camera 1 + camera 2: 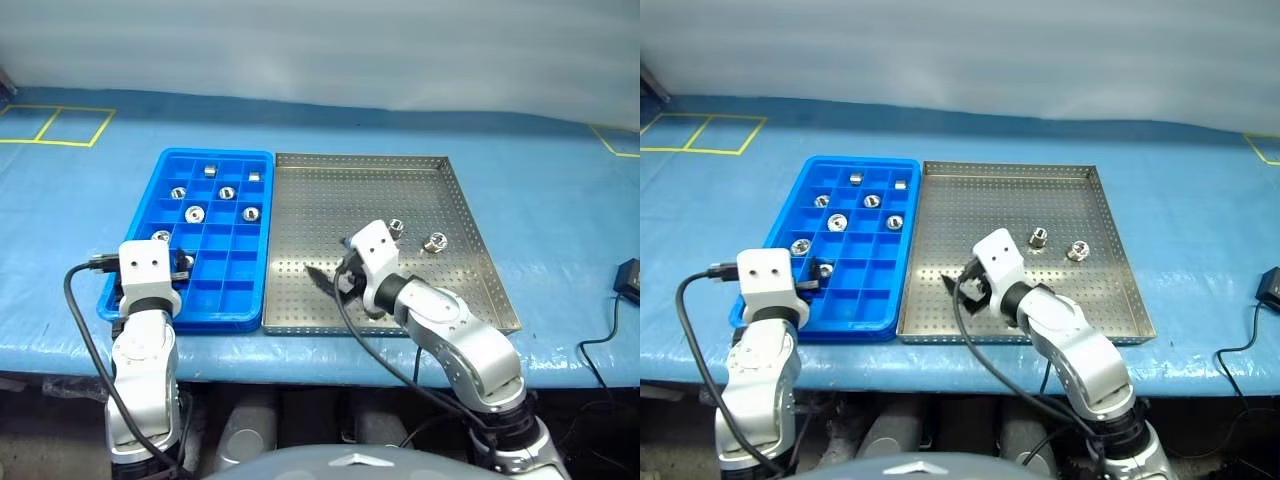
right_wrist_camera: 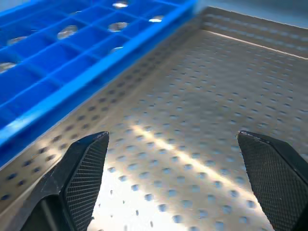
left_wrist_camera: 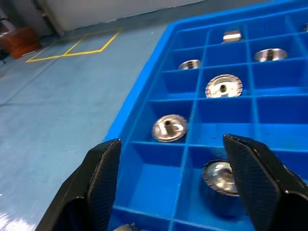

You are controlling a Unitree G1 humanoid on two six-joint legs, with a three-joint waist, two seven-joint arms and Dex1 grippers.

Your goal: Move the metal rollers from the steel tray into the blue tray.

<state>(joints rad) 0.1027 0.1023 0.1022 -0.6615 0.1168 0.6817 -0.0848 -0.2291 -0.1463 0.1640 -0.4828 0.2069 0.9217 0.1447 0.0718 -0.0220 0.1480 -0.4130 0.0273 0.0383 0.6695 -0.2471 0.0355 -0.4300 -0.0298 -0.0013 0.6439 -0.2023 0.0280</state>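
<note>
The blue tray (image 1: 228, 292) lies left of the steel tray (image 1: 340, 200), their long sides touching. Several metal rollers (image 1: 195, 212) sit in separate compartments of the blue tray. Two more rollers (image 1: 397, 228) (image 1: 436, 241) stand on the steel tray's right half. My left gripper (image 3: 171, 144) hangs open over the blue tray's near left corner. A roller (image 3: 220, 175) lies loose in the compartment under it, close to one finger. My right gripper (image 2: 171, 139) is open and empty, low over the steel tray's near left part and pointing toward the blue tray.
Both trays rest on a blue table cover (image 1: 540, 190). A black box with a cable (image 1: 630, 278) lies at the far right edge. Yellow tape lines (image 1: 60, 125) mark the far left corner. Black cables hang from both arms near the table's front edge.
</note>
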